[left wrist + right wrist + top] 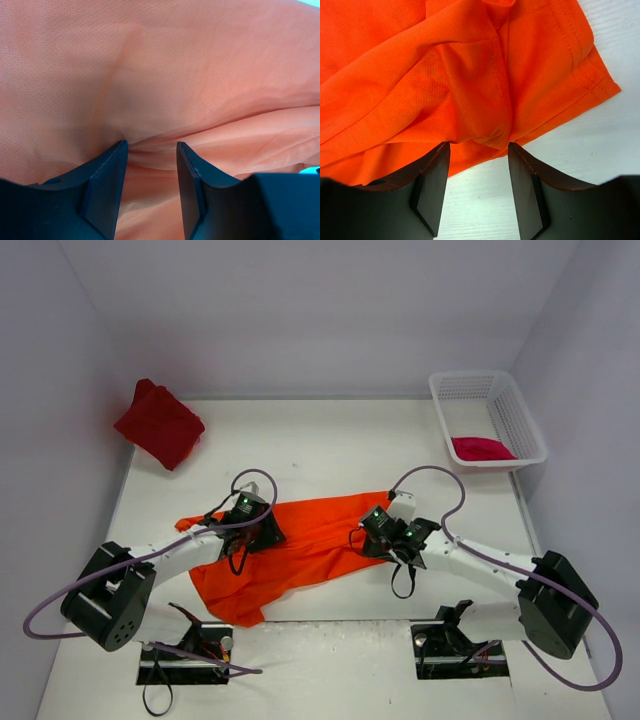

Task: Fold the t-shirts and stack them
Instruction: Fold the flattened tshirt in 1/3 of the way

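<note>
A bright orange t-shirt (310,540) lies crumpled and spread at the table's middle. My left gripper (262,528) is down on its left part. In the left wrist view that gripper (151,144) stands open, tips pressed into the orange cloth (165,75), which wrinkles between them. My right gripper (373,538) is at the shirt's right edge. There it (479,145) is open, with a hemmed fold of the shirt (470,90) bulging between the tips. A dark red t-shirt (160,425) lies folded at the back left. A crimson-pink t-shirt (482,448) lies in the basket.
A white mesh basket (515,415) stands at the back right corner. White walls close the table on three sides. Bare white tabletop (600,140) shows beside the shirt's hem under the right gripper. Both arm bases and cables sit at the near edge.
</note>
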Robot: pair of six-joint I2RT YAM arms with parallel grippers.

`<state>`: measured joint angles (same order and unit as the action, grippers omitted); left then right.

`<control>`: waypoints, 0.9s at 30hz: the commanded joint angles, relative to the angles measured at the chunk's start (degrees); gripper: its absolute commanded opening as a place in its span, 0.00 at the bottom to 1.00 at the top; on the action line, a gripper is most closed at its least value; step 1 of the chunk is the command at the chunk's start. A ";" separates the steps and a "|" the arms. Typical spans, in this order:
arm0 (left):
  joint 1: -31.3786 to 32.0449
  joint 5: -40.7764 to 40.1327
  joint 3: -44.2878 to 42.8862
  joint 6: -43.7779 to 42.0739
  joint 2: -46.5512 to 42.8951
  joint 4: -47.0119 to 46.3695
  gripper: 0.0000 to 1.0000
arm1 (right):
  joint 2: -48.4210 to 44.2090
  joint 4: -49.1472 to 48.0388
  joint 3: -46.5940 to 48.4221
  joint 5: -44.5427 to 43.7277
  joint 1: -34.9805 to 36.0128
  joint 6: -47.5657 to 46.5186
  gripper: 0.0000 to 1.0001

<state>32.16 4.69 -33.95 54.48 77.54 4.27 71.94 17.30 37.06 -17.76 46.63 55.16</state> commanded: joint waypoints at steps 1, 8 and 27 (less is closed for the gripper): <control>-0.43 -0.29 -0.76 -1.13 -0.37 2.06 0.39 | 0.92 -0.25 0.21 -2.54 1.09 1.62 0.46; -0.43 -0.21 -1.03 -1.13 -0.19 2.23 0.39 | 2.32 -0.16 -0.06 -3.86 1.88 1.80 0.36; -0.43 -0.73 -0.76 -1.31 -0.37 2.50 0.39 | 5.58 2.12 2.67 -10.19 1.88 -0.31 0.03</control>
<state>32.14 4.69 -33.95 54.39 77.56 4.34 77.91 17.43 37.15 -23.73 48.10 54.96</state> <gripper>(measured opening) 0.392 0.033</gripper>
